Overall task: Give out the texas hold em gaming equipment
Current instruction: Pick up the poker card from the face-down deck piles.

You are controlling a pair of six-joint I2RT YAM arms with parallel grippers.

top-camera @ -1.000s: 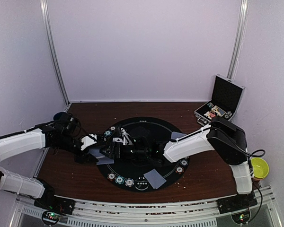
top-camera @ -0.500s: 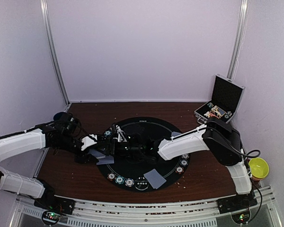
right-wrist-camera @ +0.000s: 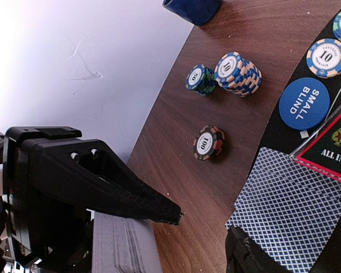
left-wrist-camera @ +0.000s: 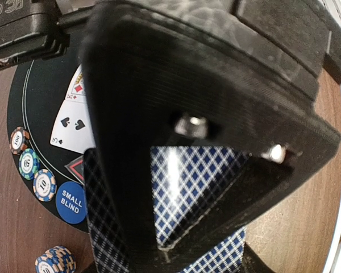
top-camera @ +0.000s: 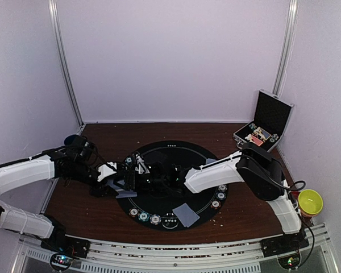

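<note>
Two claws meet at the left edge of the round black mat (top-camera: 176, 153) on the brown desk (top-camera: 102, 142). The left claw (top-camera: 118, 183) is closed partway on a deck of cards (left-wrist-camera: 105, 227); its wrist view shows the blue lattice backs pinched between the black fingers. The right claw (right-wrist-camera: 207, 233) reaches across the mat from the right, just beside the deck. Its jaws stand apart with nothing between them, only bare wood showing in the gap.

Just beside the right claw's lower finger, two overlapping face-down cards lie flat across the mat's edge. The red "ALL IN" triangle marker (right-wrist-camera: 332, 145) overlaps those cards' far corner, and the blue "SMALL BLIND" disc (right-wrist-camera: 304, 102) sits next to it on the mat. On the wood outside the mat stand three chip stacks: a red-and-black one (right-wrist-camera: 209, 142), a taller blue-and-orange one (right-wrist-camera: 238, 74) and a short green-edged one (right-wrist-camera: 202, 79) touching it.

From the left wrist, a face-up spade card (left-wrist-camera: 74, 128) lies on the mat, with a row of single chips (left-wrist-camera: 29, 162) along the rim. Overhead, a grey card (top-camera: 186, 214) rests at the mat's near edge. An open black case (top-camera: 267, 122) stands at the far right, and a yellow bowl (top-camera: 311, 202) sits near the right arm's base.
</note>
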